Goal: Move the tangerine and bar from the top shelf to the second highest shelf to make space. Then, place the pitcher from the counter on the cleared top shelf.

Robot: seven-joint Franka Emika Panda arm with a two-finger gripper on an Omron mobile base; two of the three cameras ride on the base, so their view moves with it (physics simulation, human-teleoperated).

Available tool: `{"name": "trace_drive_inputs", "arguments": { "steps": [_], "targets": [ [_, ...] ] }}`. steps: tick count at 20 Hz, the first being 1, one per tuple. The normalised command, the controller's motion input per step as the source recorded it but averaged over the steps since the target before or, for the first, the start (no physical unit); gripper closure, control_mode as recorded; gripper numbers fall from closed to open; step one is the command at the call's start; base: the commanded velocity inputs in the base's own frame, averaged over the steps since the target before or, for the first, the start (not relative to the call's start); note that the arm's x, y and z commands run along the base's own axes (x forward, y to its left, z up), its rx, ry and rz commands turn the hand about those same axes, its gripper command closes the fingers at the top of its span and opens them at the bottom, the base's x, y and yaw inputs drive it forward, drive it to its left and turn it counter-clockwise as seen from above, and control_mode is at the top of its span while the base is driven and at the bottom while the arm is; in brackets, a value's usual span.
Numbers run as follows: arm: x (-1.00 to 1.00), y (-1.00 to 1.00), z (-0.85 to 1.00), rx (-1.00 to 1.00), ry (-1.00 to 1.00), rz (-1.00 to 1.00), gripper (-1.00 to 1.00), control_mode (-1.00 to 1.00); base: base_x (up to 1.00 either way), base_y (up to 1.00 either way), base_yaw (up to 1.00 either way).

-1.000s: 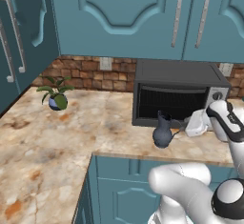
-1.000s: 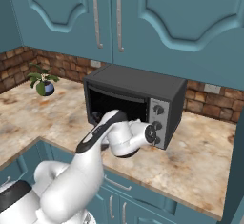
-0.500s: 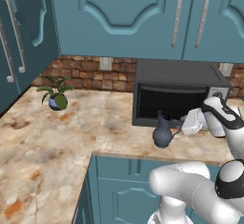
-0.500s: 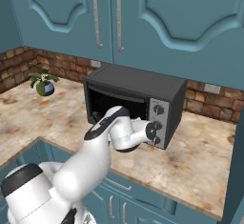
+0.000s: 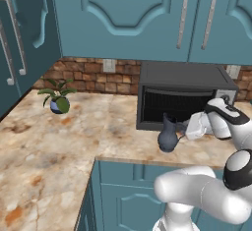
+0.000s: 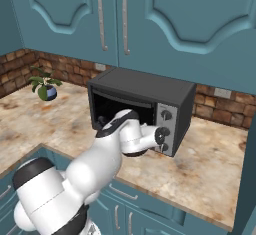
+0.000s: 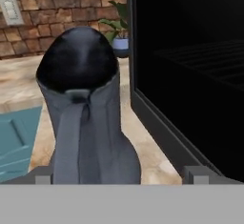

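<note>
Counter [image 5: 74, 131], end effector [image 5: 186, 129] seemingly nearer pitcher [image 5: 168, 134]

We see a smooth, dull blue-grey pitcher [image 5: 167, 137] that looks like clay or plastic. The tabletop [image 5: 59, 141] is shiny stone with beige and brown swirls. The microwave [image 5: 183, 95] is dark and matt, like metal. The wall [image 5: 88, 75] is rough red-brown brick. The cupboard doors [image 5: 123, 14] are smooth painted teal with shiny metal handles [image 5: 182, 12].

Arm bent low, reaching forward; hand [image 5: 186, 128] level, fingers spread wide.
</note>
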Motion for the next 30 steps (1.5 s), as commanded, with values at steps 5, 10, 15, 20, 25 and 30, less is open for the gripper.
{"name": "trace_drive_inputs", "arguments": {
  "steps": [5,10,15,20,25,30],
  "targets": [
    [0.02,0.03,-0.13,0.0,0.0,0.1,-1.0,-1.0,0.0,0.0,0.0],
    [-0.08,0.24,-0.13,0.03,-0.05,0.14,-1.0,-1.0,0.0,0.0,0.0],
    [-0.09,0.4,-0.13,0.02,-0.06,0.11,-1.0,-1.0,0.0,0.0,0.0],
    [-0.11,0.24,-0.08,0.0,0.0,0.05,-1.0,-1.0,0.0,0.0,0.0],
    [-0.28,0.06,-0.14,0.0,0.0,0.05,1.0,-1.0,0.0,0.0,0.0],
    [-0.07,0.05,-0.07,0.0,0.0,0.02,1.0,-1.0,0.0,0.0,0.0]
  ]
}}
